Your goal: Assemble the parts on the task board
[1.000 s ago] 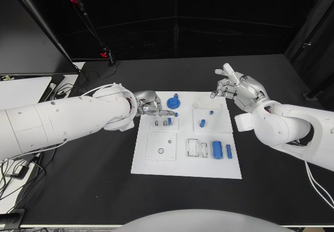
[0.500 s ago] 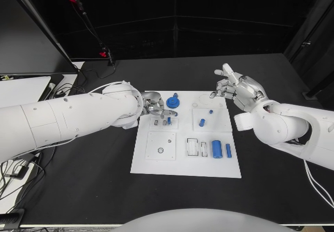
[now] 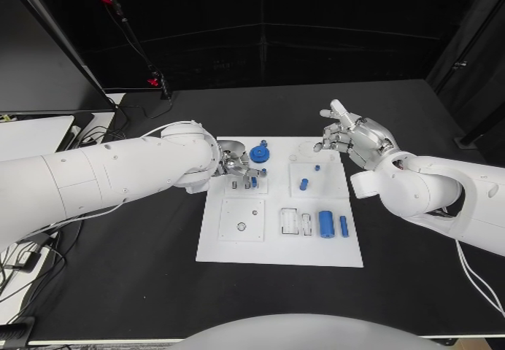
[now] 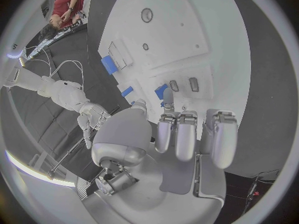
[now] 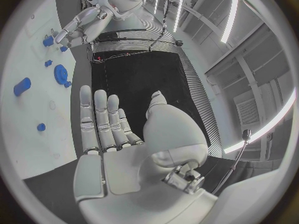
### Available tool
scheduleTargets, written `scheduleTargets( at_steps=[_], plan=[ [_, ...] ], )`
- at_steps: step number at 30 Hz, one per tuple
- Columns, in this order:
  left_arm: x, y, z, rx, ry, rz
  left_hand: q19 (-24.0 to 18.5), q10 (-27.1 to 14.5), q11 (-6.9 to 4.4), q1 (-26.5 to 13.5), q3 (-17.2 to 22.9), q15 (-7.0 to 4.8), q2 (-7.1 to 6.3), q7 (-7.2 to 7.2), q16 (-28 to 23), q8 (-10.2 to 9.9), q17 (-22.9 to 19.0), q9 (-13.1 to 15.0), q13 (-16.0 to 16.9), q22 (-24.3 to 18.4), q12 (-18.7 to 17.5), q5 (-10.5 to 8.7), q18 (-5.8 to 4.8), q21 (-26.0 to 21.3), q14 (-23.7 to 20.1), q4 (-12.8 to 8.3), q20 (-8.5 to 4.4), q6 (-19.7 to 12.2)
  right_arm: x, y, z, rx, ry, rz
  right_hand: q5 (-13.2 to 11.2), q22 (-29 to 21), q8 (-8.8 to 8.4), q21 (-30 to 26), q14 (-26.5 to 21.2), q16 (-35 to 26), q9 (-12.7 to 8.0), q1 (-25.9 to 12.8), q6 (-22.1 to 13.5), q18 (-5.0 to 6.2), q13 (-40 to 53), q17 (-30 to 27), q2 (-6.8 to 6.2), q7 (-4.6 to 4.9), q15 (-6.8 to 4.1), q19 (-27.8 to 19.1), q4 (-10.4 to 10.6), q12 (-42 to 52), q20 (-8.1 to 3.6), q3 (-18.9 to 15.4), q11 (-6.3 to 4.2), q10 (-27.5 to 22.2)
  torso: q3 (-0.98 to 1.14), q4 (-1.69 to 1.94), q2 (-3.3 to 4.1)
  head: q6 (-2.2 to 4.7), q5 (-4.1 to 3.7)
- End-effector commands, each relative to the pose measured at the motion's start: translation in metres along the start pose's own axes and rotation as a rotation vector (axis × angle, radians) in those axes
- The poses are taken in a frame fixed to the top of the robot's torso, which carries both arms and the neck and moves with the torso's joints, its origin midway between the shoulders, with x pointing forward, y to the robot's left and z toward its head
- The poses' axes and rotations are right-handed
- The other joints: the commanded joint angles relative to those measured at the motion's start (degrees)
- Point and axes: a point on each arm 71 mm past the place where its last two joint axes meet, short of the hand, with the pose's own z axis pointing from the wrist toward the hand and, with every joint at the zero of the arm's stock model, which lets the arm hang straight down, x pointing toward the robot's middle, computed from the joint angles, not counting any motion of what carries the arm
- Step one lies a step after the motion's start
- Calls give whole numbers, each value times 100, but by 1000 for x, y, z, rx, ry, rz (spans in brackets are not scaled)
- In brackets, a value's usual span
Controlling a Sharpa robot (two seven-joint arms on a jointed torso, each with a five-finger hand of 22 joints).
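Note:
The white task board [image 3: 237,244] lies mid-table. My left hand [image 3: 237,169] hovers over its far-left part, fingers curled down, touching a small blue peg [image 3: 256,182] at a slotted plate. The left wrist view shows this peg [image 4: 161,91] right at the fingertips [image 4: 166,119]. A blue gear [image 3: 260,154] sits just behind the hand. Two short blue pegs [image 3: 303,184] stand on the far-right plate. A blue cylinder [image 3: 326,224] and a thin blue pin [image 3: 344,226] lie at the near right. My right hand [image 3: 352,137] floats beyond the board's far-right corner, fingers spread, holding nothing.
Cables [image 3: 116,131] and a white sheet [image 3: 31,135] lie off the table's left side. A black pole [image 3: 74,58] rises at the back left. Black table surface surrounds the board on all sides.
My left hand has edged slightly around the small blue peg, which was already at the slotted plate. The right hand has barely shifted.

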Motion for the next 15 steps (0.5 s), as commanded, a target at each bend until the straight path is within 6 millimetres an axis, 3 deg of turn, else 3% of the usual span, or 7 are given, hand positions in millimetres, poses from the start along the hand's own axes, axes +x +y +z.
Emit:
scheduleTargets(
  at_steps=[1,15],
  plan=[
    [2,0,2,-12,49,4,597,599,-36,75,-47,-50,-12,6,5,-45,1507,20,1508,1507,20,29,-36,18,589,-9,-31,58,2,-1,0,17,11,6,16,-9,33,-34,-52,28,-11,-9,-50,88,-19,-18,49,524,2,-23,3,24,15,-48,4,-33,3,3,0,-4,-9],
    [1,1,6,-25,45,2,597,599,-68,412,-45,-86,-1,-26,5,-223,1507,178,1508,1507,20,73,-36,18,589,-10,-69,136,3,-5,1,35,14,7,19,-30,114,-53,-101,52,-24,-15,-91,87,-86,-90,79,537,13,-46,8,49,28,-52,17,-61,5,11,-1,-37,-36]
  ],
)
